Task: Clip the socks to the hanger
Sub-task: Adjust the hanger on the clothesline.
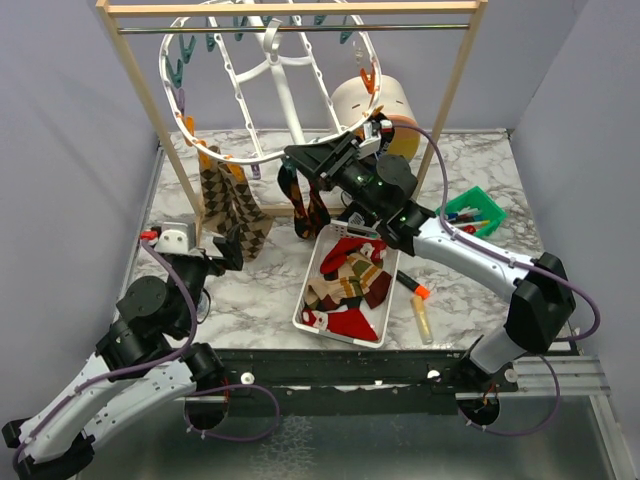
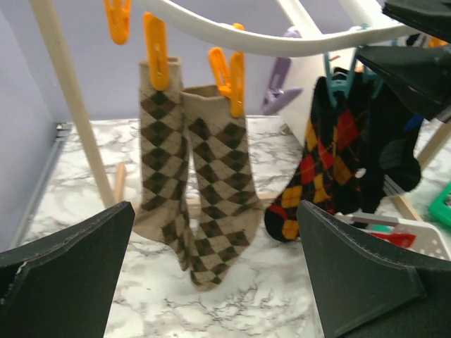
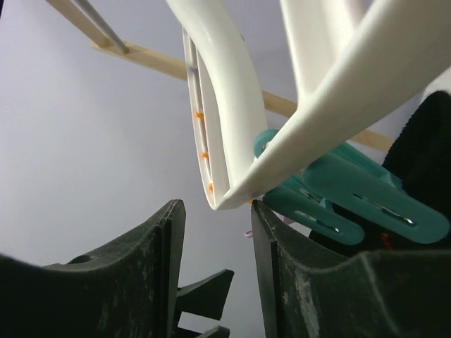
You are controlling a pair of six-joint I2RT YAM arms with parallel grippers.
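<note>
The bench (image 1: 250, 290) is white marble with grey veining, closed in by plain pale lilac walls (image 1: 60, 120) on the left, back and right. A wooden rack (image 1: 140, 90) stands on its far half, and the white hanger (image 1: 270, 60) hangs from the rack's metal rod. Two tan argyle socks (image 2: 165, 162) hang from orange clips (image 2: 156, 49) on the hanger's near rim, toes low near the marble. To their right a dark argyle sock (image 2: 317, 176) with red and yellow diamonds hangs from a teal clip (image 2: 338, 81). Loose socks (image 1: 350, 280) lie heaped in a white tray (image 1: 304, 310) at mid-bench. Just right of the tray lie an orange marker (image 1: 413, 285) and a yellow tube (image 1: 424, 320), and a green bin (image 1: 480, 215) sits farther right. The left gripper (image 2: 216, 208) is released, fingers spread wide, low in front of the tan pair and holding nothing. The right gripper (image 3: 215, 211) is up at the hanger's rim beside two teal pegs (image 3: 352, 197), fingers partly parted with wall showing between them and nothing seen clamped
</note>
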